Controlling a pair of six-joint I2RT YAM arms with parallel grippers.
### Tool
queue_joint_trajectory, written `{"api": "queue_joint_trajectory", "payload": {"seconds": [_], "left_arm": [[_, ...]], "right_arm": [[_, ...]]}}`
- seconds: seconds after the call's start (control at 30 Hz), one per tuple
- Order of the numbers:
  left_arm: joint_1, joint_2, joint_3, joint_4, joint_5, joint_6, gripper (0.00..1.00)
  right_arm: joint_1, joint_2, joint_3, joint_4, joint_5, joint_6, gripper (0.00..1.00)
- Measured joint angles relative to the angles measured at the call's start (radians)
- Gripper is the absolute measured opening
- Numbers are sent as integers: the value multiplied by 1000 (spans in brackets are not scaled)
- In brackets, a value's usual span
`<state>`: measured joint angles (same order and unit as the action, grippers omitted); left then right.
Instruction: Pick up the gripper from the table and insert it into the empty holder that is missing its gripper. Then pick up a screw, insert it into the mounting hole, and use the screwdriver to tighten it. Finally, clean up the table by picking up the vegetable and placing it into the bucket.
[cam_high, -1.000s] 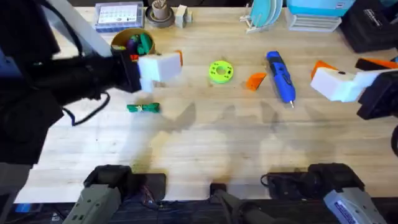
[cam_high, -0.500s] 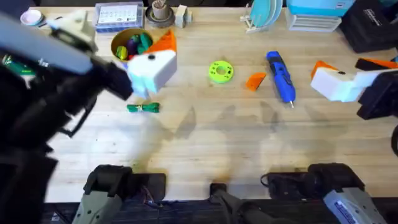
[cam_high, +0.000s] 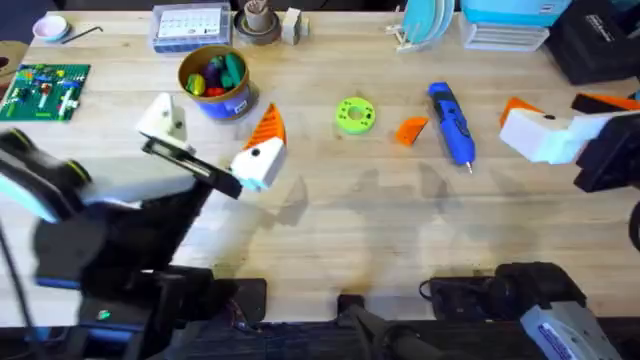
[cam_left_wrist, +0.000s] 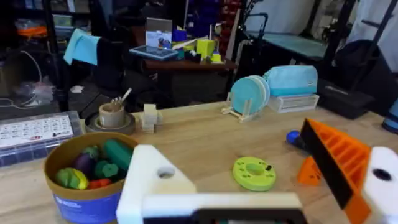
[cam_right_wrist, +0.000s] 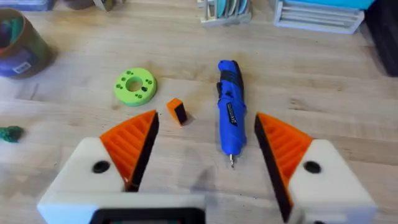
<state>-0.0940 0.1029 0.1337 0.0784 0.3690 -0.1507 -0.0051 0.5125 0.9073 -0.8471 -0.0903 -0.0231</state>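
Observation:
The loose orange gripper (cam_high: 410, 130) (cam_left_wrist: 309, 171) (cam_right_wrist: 176, 111) lies between a lime-green disc (cam_high: 355, 113) and the blue screwdriver (cam_high: 452, 122) (cam_right_wrist: 229, 115). My left gripper (cam_high: 215, 128) (cam_left_wrist: 242, 168) is open just in front of the bucket (cam_high: 213, 80) (cam_left_wrist: 87, 180). One of its white mounts is the empty holder (cam_high: 165, 118) (cam_left_wrist: 155, 180), and the other carries an orange finger (cam_high: 268, 125). My right gripper (cam_high: 560, 103) (cam_right_wrist: 208, 140) hangs open at the right, nothing in it. The vegetable (cam_right_wrist: 9, 132) lies on the table; in the overhead view my left arm covers it.
A green circuit board (cam_high: 45, 88) lies at the far left. Along the back edge stand a flat tray (cam_high: 190, 25), a cup (cam_high: 258, 20), a plate rack (cam_high: 425, 25) and a blue box (cam_high: 505, 12). Bare wood spans the middle and front.
My left arm has swung down and toward the near left, carrying its gripper from beside the bucket to in front of it, over the vegetable. The right arm has not moved.

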Motion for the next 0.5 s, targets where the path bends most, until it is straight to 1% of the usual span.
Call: {"api": "queue_joint_trajectory", "payload": {"seconds": [0.1,0.13,0.27,0.37,0.5], "left_arm": [[0,-57,-91,61,3,-37,994],[0,-75,-113,65,5,-46,994],[-3,-92,-128,48,19,-64,994],[-7,-92,-128,14,26,-69,994],[-6,-92,-128,-95,28,-75,994]], "right_arm": [[0,0,0,0,0,0,994],[0,0,0,0,0,0,994],[0,0,0,0,0,0,994],[0,0,0,0,0,0,994],[0,0,0,0,0,0,994]]}}
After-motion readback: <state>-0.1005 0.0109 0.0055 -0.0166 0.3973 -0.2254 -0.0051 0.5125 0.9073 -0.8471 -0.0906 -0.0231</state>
